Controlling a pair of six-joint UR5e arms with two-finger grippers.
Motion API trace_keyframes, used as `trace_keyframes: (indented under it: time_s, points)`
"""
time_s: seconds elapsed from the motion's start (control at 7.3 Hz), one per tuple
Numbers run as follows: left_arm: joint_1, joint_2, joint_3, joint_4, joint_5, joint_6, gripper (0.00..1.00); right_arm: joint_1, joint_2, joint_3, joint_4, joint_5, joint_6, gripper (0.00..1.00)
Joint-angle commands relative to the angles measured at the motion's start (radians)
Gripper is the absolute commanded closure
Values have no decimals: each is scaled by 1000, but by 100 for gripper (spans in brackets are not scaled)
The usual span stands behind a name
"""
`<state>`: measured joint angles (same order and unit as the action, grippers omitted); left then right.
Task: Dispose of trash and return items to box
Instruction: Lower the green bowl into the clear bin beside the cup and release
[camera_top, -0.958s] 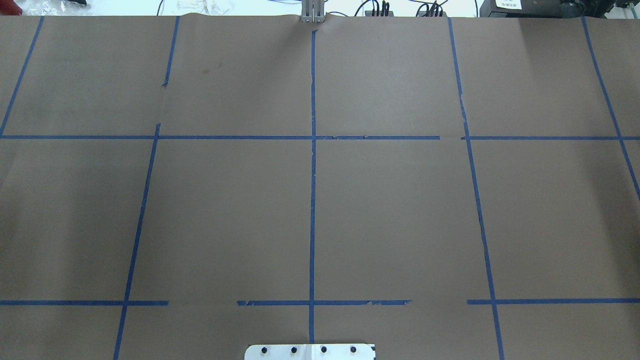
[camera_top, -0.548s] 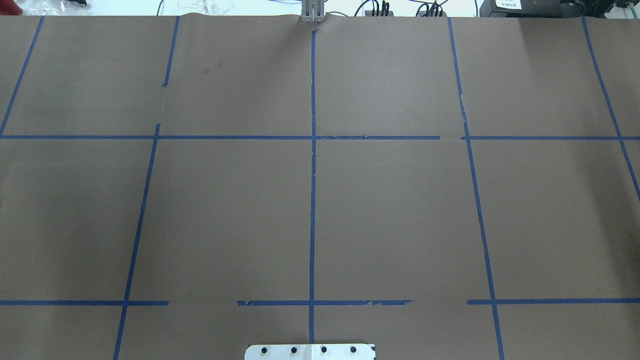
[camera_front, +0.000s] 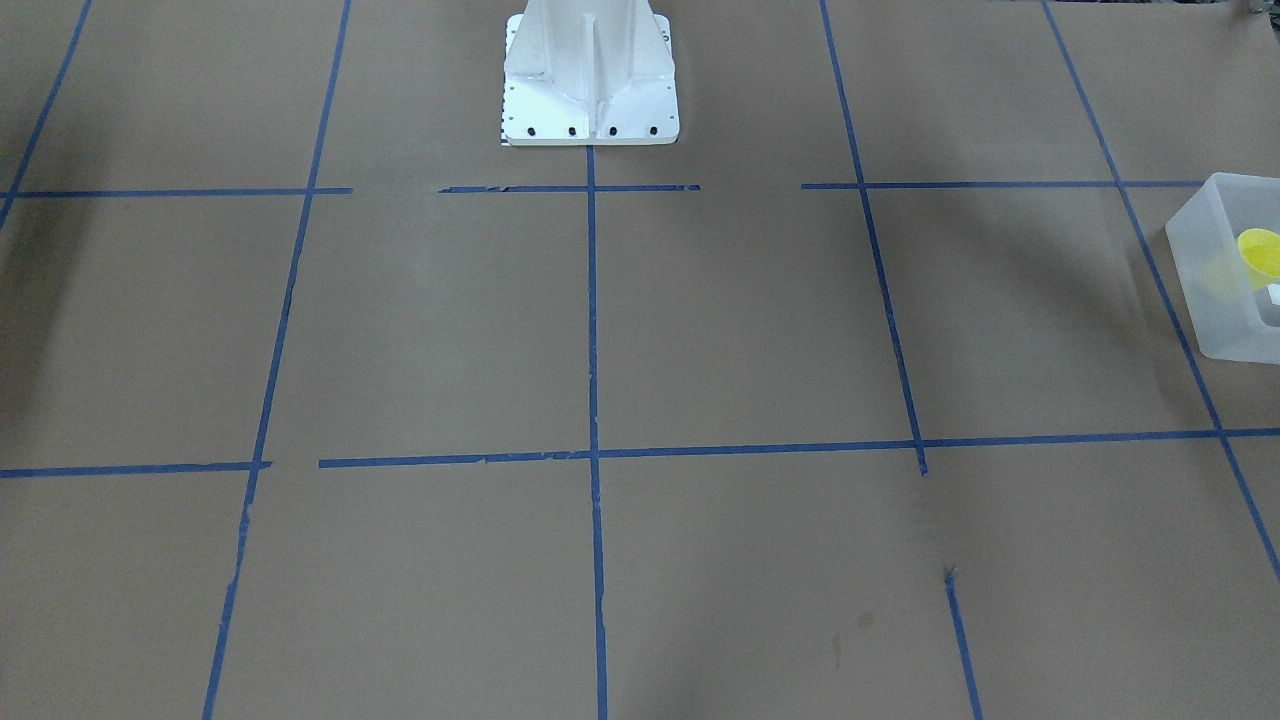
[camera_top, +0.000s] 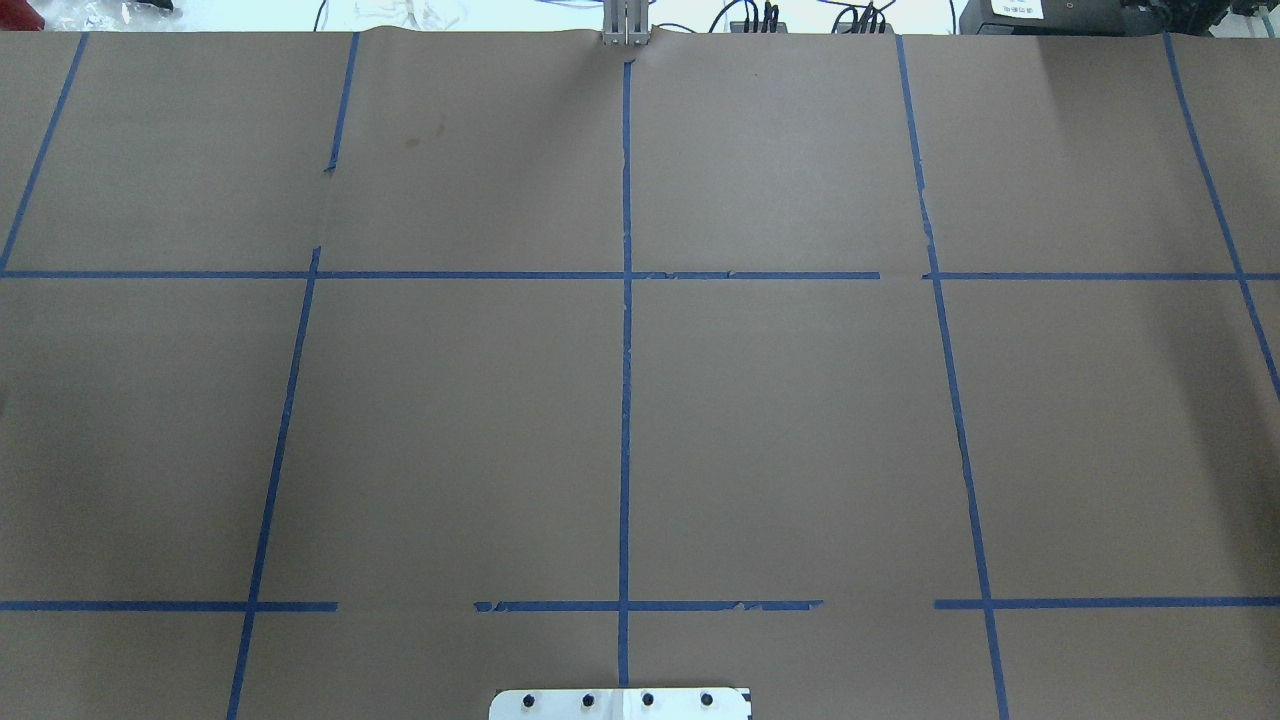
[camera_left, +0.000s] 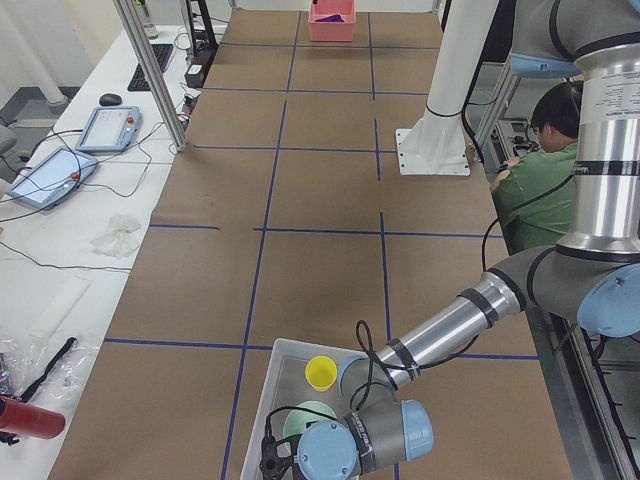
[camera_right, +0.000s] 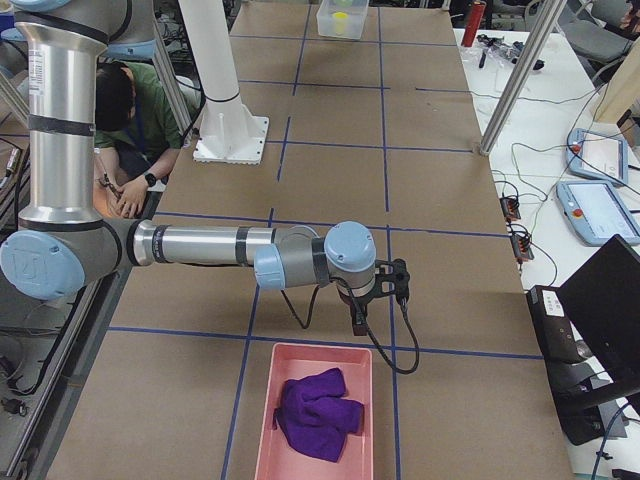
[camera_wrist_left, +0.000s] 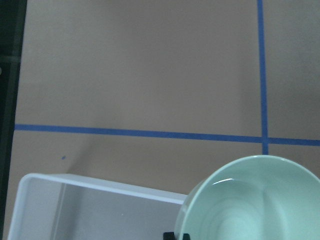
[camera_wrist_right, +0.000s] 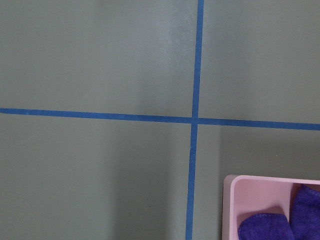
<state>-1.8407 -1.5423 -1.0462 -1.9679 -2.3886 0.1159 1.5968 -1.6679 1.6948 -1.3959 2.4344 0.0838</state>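
Observation:
The frosted white box (camera_left: 262, 385) stands at the table's left end; it also shows in the front view (camera_front: 1215, 290) and the left wrist view (camera_wrist_left: 100, 182). The yellow cup (camera_left: 321, 372) stands inside it, also seen in the front view (camera_front: 1262, 250). My left gripper (camera_wrist_left: 177, 236) is over the box, shut on the rim of the pale green bowl (camera_wrist_left: 250, 205), which is within the box's outline (camera_left: 308, 420). My right gripper (camera_right: 358, 322) hangs near the far end of the pink bin (camera_right: 262, 430); I cannot tell whether it is open or shut.
A purple cloth (camera_right: 318, 412) lies in the pink bin, which also shows in the right wrist view (camera_wrist_right: 231, 200). The white robot pedestal (camera_front: 590, 70) stands at the table's rear middle. A seated person (camera_left: 545, 150) is behind the robot. Tablets and cables lie on the side bench.

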Motion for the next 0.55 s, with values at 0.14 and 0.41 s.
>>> trace_keyframes:
  time_s: [0.14,0.41]
  points:
    - [1,-22,0,-11,9,-75,1,0,0,0,0,0,2,0]
    - [1,-27,-120,-8,9,-79,0,0,-1,3,0,2,2,0]
